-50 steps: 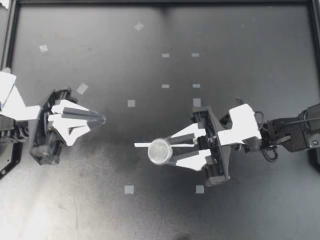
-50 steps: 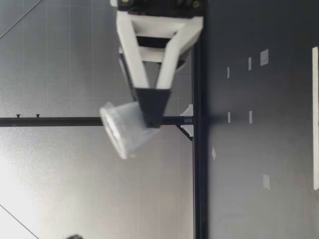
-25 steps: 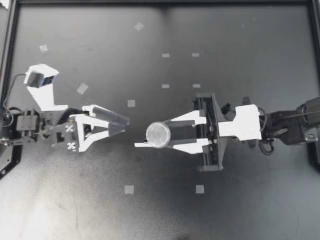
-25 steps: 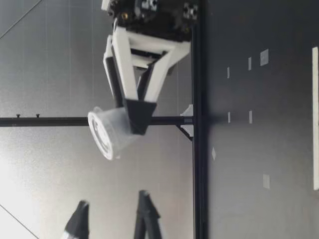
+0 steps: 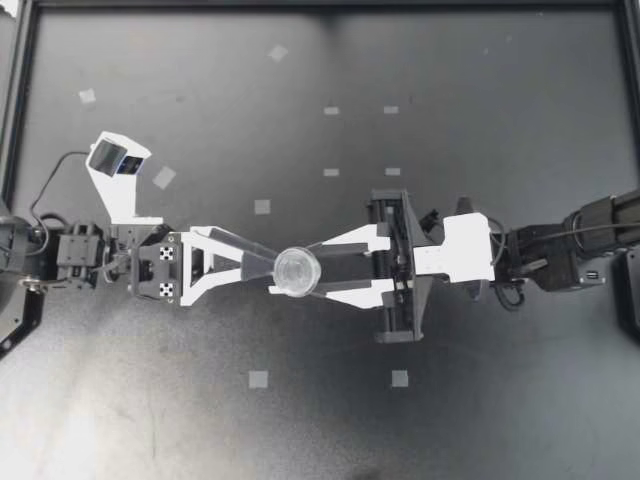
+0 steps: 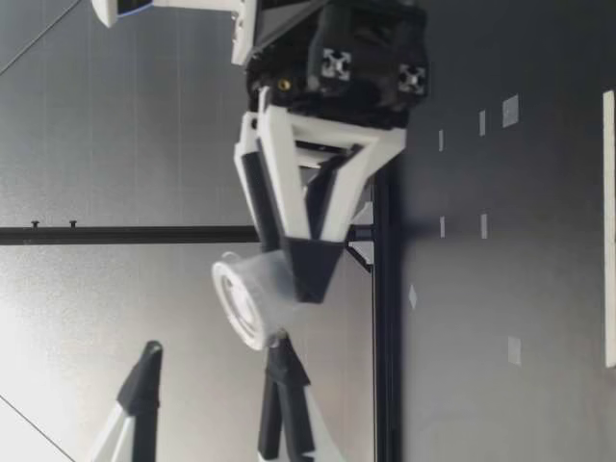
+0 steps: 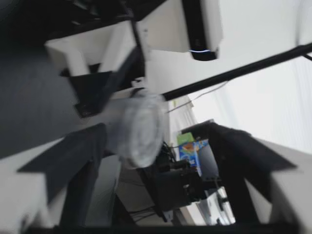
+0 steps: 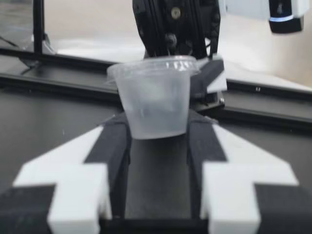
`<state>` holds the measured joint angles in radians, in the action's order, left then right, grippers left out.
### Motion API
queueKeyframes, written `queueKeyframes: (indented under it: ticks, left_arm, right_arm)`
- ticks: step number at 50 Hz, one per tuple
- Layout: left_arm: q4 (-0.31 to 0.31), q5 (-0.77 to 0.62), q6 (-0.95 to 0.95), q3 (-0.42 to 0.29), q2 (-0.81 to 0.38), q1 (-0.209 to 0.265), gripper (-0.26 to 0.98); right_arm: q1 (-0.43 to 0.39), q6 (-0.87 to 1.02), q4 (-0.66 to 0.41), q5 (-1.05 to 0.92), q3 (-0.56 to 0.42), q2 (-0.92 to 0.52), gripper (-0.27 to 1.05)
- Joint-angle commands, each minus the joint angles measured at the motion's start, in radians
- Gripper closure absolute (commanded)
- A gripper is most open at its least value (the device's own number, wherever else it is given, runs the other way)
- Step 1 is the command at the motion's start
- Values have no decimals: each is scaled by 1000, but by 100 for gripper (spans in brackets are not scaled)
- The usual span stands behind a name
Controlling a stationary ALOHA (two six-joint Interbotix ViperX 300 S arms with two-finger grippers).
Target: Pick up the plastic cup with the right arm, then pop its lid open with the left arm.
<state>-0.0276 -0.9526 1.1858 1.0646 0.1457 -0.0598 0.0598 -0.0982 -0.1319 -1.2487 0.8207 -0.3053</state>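
Your right pincer (image 5: 300,273) is clamped on the small clear cup (image 5: 296,270), gripping its sides and holding it well above the middle of the worktop (image 5: 480,90). Your left pincer (image 5: 266,270) stands wide, one fingertip just beside the cup.

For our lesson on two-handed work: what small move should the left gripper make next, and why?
Probably push the lid's rim up with the left fingertip, to pop the lid off the clear cup. The right gripper holds it above the table, and one left fingertip sits just under the rim.
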Motion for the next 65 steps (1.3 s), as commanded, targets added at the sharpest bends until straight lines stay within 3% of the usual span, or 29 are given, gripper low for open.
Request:
queueKeyframes:
  ticks: [1,33,49,57,65]
  left_arm:
    - [8,-12,-2,-23,9,-2,-2]
    - [11,-38,-64,-12,20,-12,-2]
    - [11,71,-445,-12,34,-11,-1]
    - [11,173,-749,-11,32,-11,-1]
    - [8,186,-985,-2,34,-11,-1]
  right_arm:
    - [14,2,3,9,-17,14,44]
    - [14,86,9,55,-11,-34,44]
    - [14,138,5,94,-9,2,44]
    - [8,245,-2,89,-9,67,44]
    - [-6,290,-32,72,9,130,44]
